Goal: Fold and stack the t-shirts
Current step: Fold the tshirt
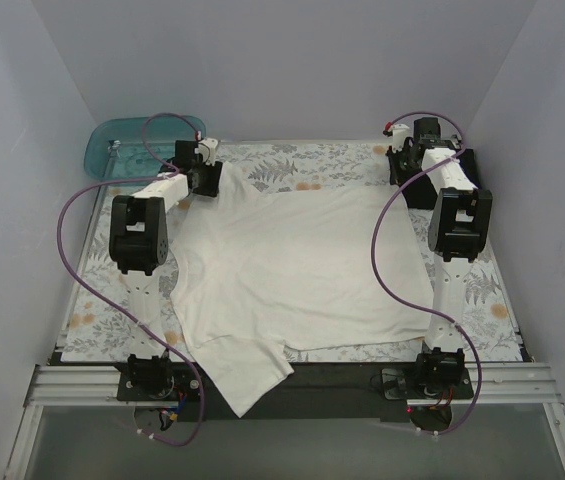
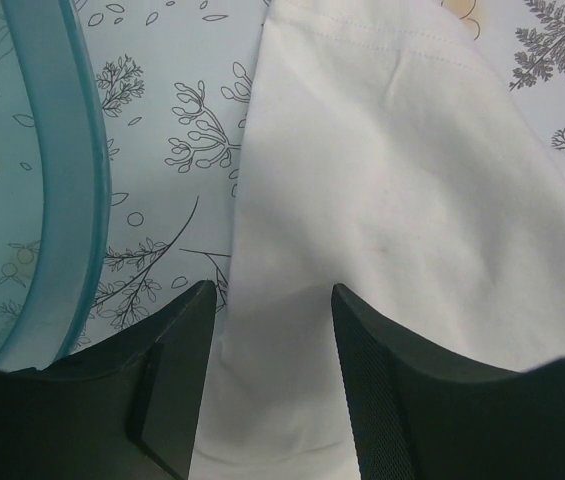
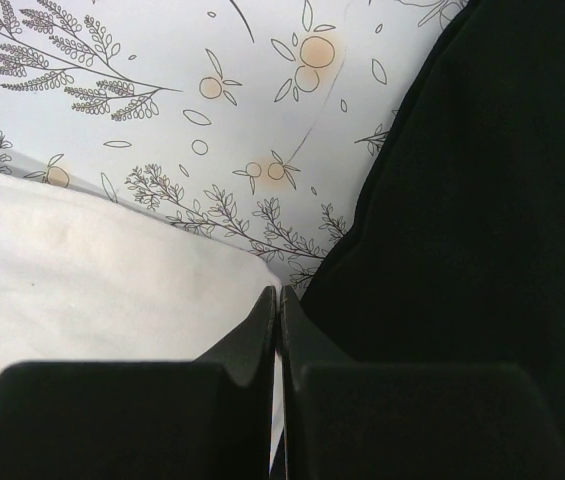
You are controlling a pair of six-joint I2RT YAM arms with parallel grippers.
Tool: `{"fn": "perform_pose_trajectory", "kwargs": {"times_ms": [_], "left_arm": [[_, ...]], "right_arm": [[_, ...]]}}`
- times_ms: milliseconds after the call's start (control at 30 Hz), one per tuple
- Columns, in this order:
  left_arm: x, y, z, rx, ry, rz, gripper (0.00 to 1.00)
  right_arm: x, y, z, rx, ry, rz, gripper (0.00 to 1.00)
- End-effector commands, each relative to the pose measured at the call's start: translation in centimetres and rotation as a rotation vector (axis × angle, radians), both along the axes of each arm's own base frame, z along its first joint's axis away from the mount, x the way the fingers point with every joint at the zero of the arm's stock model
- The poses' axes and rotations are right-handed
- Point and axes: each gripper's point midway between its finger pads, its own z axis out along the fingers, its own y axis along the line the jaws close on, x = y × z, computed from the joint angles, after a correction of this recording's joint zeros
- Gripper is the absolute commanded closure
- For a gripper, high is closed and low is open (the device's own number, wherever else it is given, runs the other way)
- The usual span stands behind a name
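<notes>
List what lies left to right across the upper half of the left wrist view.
In order: teal tub → floral cloth → cream-white t-shirt → floral cloth again at the right edge.

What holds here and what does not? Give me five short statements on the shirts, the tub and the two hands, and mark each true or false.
1. The cream-white t-shirt lies spread out on the floral cloth. True.
2. The teal tub stands at the far right corner. False: it is at the far left corner, near the left hand.
3. The right hand has its jaws shut. True.
4. The black t-shirt is stacked on the cream-white t-shirt. False: it lies beside it on the floral cloth, by the right hand.
5. The left hand has its jaws pressed together. False: they stand apart over the edge of the cream-white t-shirt.
</notes>
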Motion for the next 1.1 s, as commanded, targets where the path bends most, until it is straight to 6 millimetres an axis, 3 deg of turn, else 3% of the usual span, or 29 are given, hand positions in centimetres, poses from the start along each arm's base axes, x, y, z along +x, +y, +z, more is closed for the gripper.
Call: {"fn": "perform_pose_trajectory", "kwargs": {"times_ms": [0, 133, 267, 333, 433, 533, 733, 1033, 1067], "left_arm": [[2.5, 1.6, 3.5, 0.032, -0.119, 0.032, 0.51], [2.0, 1.1, 2.4, 0.007, -0.077, 0.024, 0.57], [1.4, 0.7, 2.0, -0.019, -0.049, 0.023, 0.71], [1.6, 0.7, 2.5, -0.024, -0.059, 0.024, 0.86], [1.9, 1.0, 3.8, -0.019, -0.085, 0.045, 1.0], [2.2, 1.0, 6.7, -0.03, -0.15, 0.048, 1.0], [0.9, 0.6, 11.6, -0.04, -0.28, 0.0, 1.0], [-2.6, 1.5, 13.9, -0.027, -0.323, -0.031, 1.0], [-3.1, 1.6, 13.5, -0.026, -0.314, -0.034, 1.0]], "right_arm": [[0.5, 0.2, 2.5, -0.001, -0.06, 0.015, 0.99], [0.7, 0.1, 2.8, -0.006, -0.069, 0.017, 0.99], [0.8, 0.2, 3.2, -0.006, -0.079, 0.021, 0.99], [0.8, 0.2, 3.6, -0.007, -0.086, 0.024, 0.99], [0.7, 0.1, 4.2, -0.012, -0.097, 0.029, 0.99], [0.7, 0.0, 5.5, -0.013, -0.122, 0.037, 0.99], [0.4, -0.6, 8.0, -0.018, -0.165, 0.039, 0.99], [-1.3, -1.3, 8.3, -0.035, -0.156, 0.066, 0.99], [-1.6, -1.4, 8.4, -0.035, -0.154, 0.072, 0.99]]}}
